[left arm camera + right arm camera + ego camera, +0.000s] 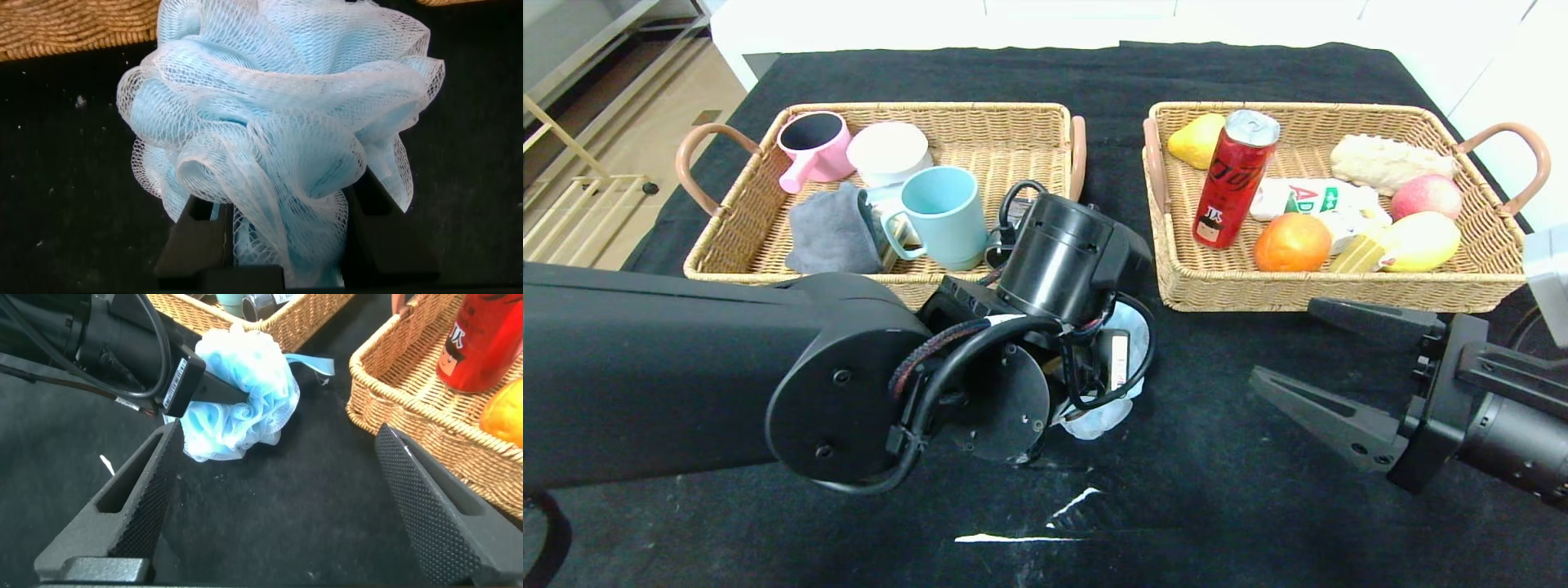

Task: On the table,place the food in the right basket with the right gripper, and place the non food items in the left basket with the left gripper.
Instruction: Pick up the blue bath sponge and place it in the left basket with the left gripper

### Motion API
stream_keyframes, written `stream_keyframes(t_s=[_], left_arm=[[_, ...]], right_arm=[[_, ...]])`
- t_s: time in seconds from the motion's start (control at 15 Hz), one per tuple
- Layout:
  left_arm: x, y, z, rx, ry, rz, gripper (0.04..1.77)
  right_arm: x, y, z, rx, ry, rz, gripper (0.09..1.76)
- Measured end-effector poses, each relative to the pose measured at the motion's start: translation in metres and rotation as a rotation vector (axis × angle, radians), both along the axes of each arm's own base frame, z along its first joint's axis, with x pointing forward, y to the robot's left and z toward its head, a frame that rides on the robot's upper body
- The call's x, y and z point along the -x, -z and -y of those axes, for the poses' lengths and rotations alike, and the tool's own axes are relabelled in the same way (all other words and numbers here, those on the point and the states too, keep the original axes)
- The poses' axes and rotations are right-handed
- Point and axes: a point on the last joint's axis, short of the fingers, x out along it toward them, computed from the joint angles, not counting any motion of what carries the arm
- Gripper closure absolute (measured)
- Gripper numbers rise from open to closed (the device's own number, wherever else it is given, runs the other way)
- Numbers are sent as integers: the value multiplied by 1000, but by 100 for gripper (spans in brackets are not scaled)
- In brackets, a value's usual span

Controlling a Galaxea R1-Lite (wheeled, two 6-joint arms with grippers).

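Fingers [196,237] of the left gripper [282,245] are pinching the light blue mesh bath sponge [278,114], one black finger pressing each side of its lower folds, as the left wrist view is showing. The sponge is sitting on the black tablecloth [1192,457] just in front of the left basket [1013,131], between the two baskets and nearer the left one; in the head view it is mostly hiding behind the left wrist housing, with only a pale edge [1098,420] showing. Whether it is resting on the cloth or lifting clear of it cannot be told. The left basket is holding a pink cup [810,147], a white lidded container [889,152], a grey cloth [832,230] and a light blue mug [946,216]. The right gripper [1327,359] is hovering low over the cloth in front of the right basket [1339,286], its fingers [433,506] spreading wide and gripping nothing, pointing toward the sponge. The right basket is holding a red drink can [1233,180] standing near its left wall, a yellow pear-shaped fruit [1196,139], an orange [1292,242], a peach-coloured fruit [1427,196], a yellow mango-like fruit [1421,240], a white packet with green print [1307,200] and a pale bread roll [1384,162].
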Motion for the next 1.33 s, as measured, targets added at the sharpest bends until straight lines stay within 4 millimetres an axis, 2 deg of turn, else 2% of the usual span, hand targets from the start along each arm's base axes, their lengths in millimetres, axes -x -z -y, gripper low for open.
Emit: stream_keyframes(t_s=[0.33,0.73,0.93,1.33], left_arm=[[8,-13,-7,11,10,16,116],[40,-55,-28,74,75,95,140],[52,-73,-42,87,109,141,143],[48,-113,-76,79,62,270,146]], right_arm=[[-1,2,-1,4,-2,-9,14],[-3,5,-3,13,-4,-21,14],[-4,7,-4,18,-3,-27,14],[-7,9,-5,23,-2,-36,14]])
